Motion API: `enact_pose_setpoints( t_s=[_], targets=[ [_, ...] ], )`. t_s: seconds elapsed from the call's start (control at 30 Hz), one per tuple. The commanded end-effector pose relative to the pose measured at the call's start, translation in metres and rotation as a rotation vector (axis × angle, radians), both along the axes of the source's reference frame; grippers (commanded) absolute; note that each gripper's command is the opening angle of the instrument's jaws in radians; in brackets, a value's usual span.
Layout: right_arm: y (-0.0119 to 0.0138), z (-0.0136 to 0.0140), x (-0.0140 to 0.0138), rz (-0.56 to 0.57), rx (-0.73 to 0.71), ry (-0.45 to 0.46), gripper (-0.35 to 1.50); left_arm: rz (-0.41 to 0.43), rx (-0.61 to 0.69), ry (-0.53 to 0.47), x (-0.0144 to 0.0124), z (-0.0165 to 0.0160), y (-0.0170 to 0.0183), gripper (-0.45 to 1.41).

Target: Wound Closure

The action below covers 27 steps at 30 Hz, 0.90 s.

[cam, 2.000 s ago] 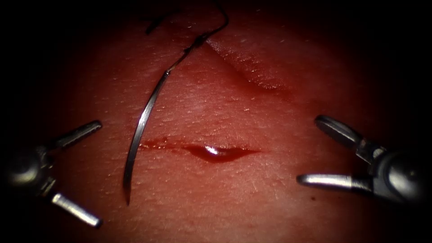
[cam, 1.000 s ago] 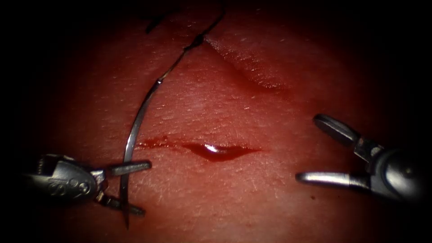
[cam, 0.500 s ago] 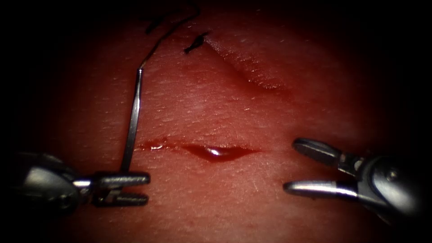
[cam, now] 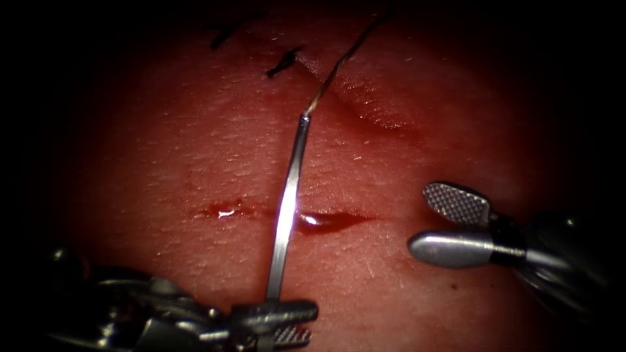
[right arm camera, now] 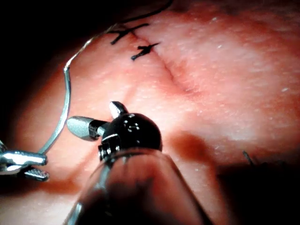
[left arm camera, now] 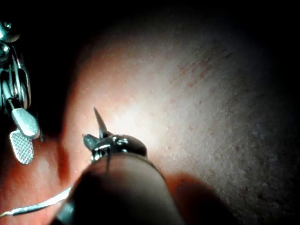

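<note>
Both tools shiny silver steel: left tool [cam: 277, 322] jaws ridged inside, right tool [cam: 450, 225] cross-hatched pad, rounded dark wrist housing.

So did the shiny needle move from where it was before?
Yes. The needle, held near its tip by the left tool, went rightward: it now crosses the middle of the cut instead of its left end.

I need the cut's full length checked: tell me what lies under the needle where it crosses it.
The needle, shut in the left tool near its point, is lifted across the cut. Red fluid shows on either side; the strip of cut beneath the needle is covered. The right tool is open and empty.
</note>
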State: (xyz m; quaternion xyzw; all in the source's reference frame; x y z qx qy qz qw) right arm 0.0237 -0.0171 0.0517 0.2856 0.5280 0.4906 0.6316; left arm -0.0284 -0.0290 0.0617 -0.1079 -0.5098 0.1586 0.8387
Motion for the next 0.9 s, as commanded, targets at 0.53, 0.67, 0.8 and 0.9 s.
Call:
enact_pose_setpoints(
  t_s=[0.53,0.67,0.8,0.9],
  targets=[
    [-0.0003,-0.0002,0.0040,0.029,0.080,0.027,1.12,0.081,-0.090,-0.075,-0.0030,-0.0003,-0.0008,-0.11],
    [-0.0006,0.0000,0.0051,0.017,0.076,0.036,1.08,0.080,-0.097,-0.090,-0.0033,-0.0010,-0.0009,-0.11],
    [-0.0010,0.0002,0.0063,0.008,0.072,0.042,1.07,0.083,-0.101,-0.098,-0.0037,-0.0017,-0.0010,-0.11],
    [-0.0009,0.0001,0.0065,0.010,0.073,0.042,1.02,0.086,-0.102,-0.101,-0.0039,-0.0017,-0.0011,-0.11]
  ],
)
